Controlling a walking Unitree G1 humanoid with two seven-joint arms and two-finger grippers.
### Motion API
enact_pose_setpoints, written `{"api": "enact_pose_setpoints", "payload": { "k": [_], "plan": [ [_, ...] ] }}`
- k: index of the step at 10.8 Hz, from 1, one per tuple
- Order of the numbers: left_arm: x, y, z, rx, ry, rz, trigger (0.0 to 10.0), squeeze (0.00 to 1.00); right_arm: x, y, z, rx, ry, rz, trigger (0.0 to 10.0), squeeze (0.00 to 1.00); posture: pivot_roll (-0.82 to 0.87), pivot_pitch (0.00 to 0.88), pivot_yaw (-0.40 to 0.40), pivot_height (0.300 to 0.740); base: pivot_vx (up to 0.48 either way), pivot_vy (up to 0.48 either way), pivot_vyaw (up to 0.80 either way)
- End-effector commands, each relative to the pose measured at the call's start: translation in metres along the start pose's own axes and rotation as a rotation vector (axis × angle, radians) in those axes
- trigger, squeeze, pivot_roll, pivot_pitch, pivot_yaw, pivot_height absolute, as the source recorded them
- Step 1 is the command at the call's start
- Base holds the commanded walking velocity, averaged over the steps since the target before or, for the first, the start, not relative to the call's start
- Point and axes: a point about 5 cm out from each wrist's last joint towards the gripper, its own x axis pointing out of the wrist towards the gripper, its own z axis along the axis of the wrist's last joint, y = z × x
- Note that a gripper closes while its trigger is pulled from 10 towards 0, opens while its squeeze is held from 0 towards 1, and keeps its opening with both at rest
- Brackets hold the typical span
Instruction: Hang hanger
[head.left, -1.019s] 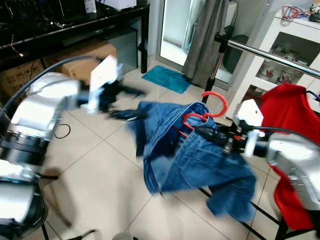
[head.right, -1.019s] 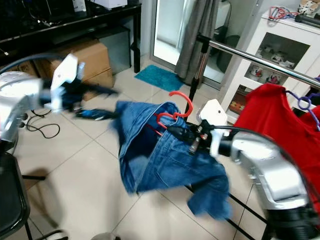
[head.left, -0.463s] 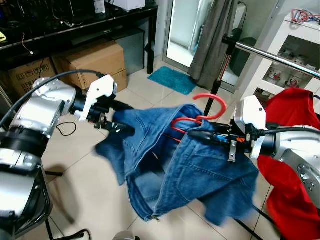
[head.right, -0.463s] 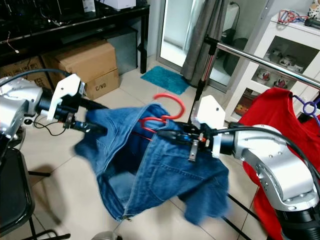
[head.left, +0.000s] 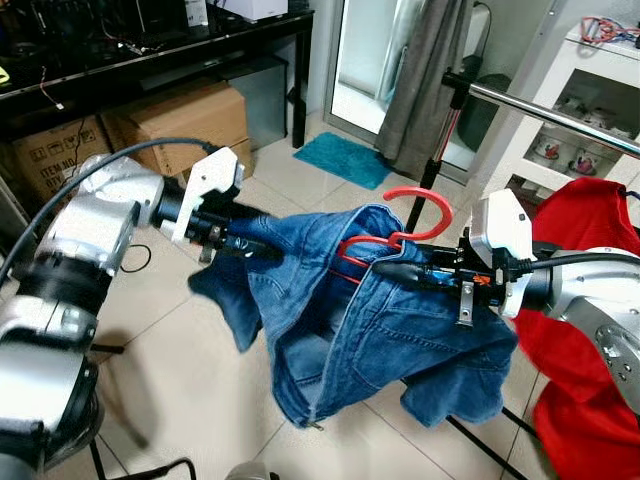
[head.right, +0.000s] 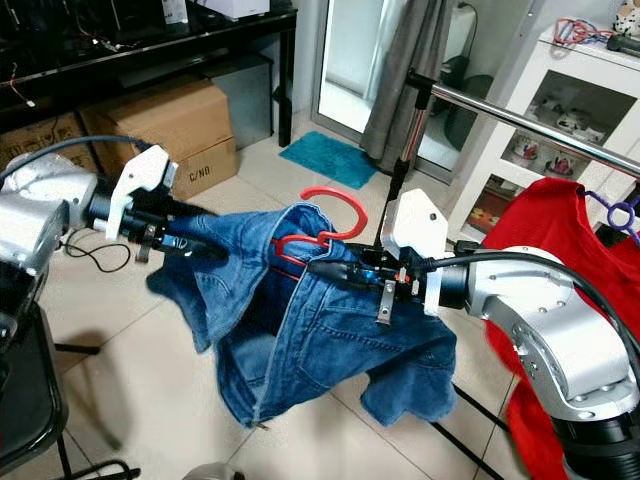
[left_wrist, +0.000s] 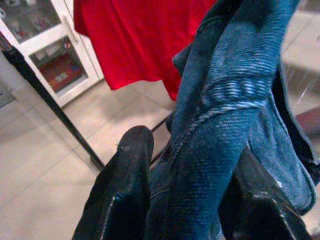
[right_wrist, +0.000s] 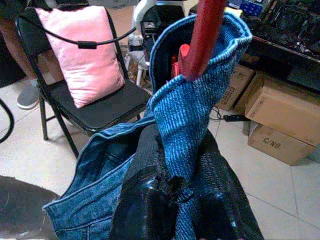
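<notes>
Hanging mid-frame between the two arms, the blue denim jacket drapes from a red hanger (head.left: 400, 225) whose hook curls upward just left of the garment rail's black upright (head.left: 432, 165). The right end effector (head.left: 385, 270), at centre right, is clamped on the jacket's edge by the collar with the hanger at its tips; the right wrist view shows denim pinched between its black fingers (right_wrist: 145, 200), with the red hook beyond them. The left end effector (head.left: 262, 252), at centre left, grips the other edge of the jacket, with denim squeezed between its fingers (left_wrist: 125, 180). Compared with half a second ago, the left end effector sits closer to the hanger, so the cloth is less spread and hangs slightly higher above the tiled floor (head.left: 190, 380). A red garment (head.left: 590, 330) hangs at the right edge under the silver rail (head.left: 560, 115).
</notes>
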Motion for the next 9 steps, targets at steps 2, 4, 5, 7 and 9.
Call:
{"api": "enact_pose_setpoints", "payload": {
  "k": [2, 4, 5, 7, 9],
  "plan": [
    [0.008, -0.004, 0.013, 0.056, -0.060, -0.036, 0.0, 0.00, 0.001, 0.000, 0.004, -0.019, -0.014, 0.022, 0.0, 0.00, 0.18, 0.000, -0.048, 0.740, 0.000, 0.000, 0.00],
    [0.006, -0.009, 0.013, 0.042, -0.090, -0.045, 0.0, 0.00, 0.001, -0.001, 0.002, -0.012, -0.022, 0.019, 0.0, 0.00, 0.18, 0.000, -0.051, 0.740, 0.000, 0.000, 0.00],
    [0.003, -0.015, 0.013, 0.035, -0.103, -0.059, 0.0, 0.00, -0.001, -0.003, 0.003, -0.002, -0.070, 0.008, 8.5, 0.00, 0.18, 0.000, -0.049, 0.740, 0.000, 0.000, 0.00],
    [0.001, -0.026, 0.011, 0.019, -0.106, -0.083, 0.0, 0.00, -0.005, -0.006, 0.006, 0.077, -0.158, 0.025, 10.0, 0.00, 0.18, 0.000, -0.048, 0.740, 0.000, 0.000, 0.00],
    [0.002, -0.032, 0.008, -0.005, -0.117, -0.075, 0.0, 0.00, -0.002, -0.008, 0.003, 0.098, -0.163, 0.041, 10.0, 0.96, 0.18, 0.000, -0.048, 0.740, 0.000, 0.000, 0.00]
  ]
}}
